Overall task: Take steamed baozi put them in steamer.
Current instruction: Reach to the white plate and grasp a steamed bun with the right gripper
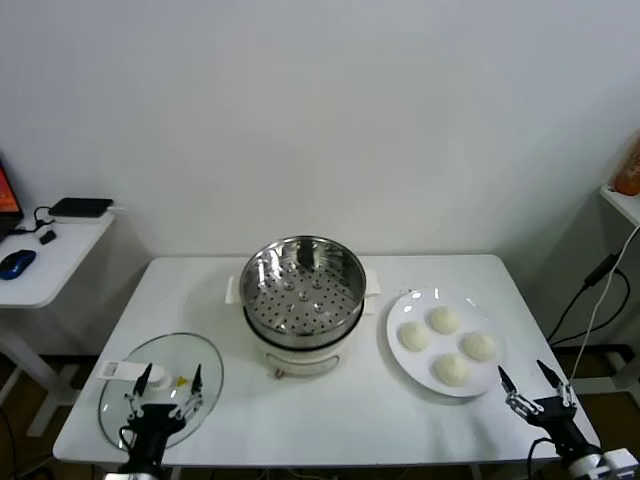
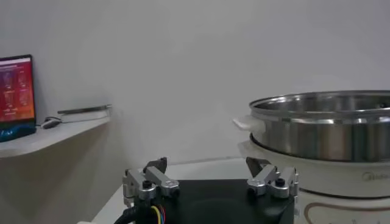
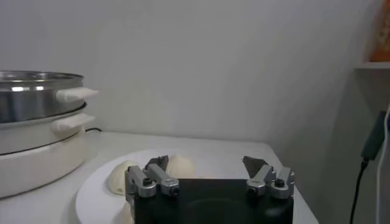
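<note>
Hovering at the worktop's [image 1: 330, 410] near edge, we keep our right claw [image 1: 535, 385] spread and empty; the steamed baozi [image 1: 445, 345] sit just ahead-left, the steamer [image 1: 300, 290] farther left. Left claw [image 1: 170, 385] spread too.

The steamer [image 1: 303, 290] stands at the middle of the bench [image 1: 330, 415]. To its right lies a plate [image 1: 400, 350] carrying the four steamed baozi [image 1: 445, 345], set in a loose diamond. To the steamer's left and nearer the front edge, a lid [image 1: 160, 375] lies flat on the bench. The left end effector [image 1: 168, 385] sits over the lid at the front left; the right end effector [image 1: 535, 385] sits at the front right corner, just beside the plate. A side shelf [image 1: 45, 265] stands off to the left, bearing a mouse [image 1: 17, 263].
</note>
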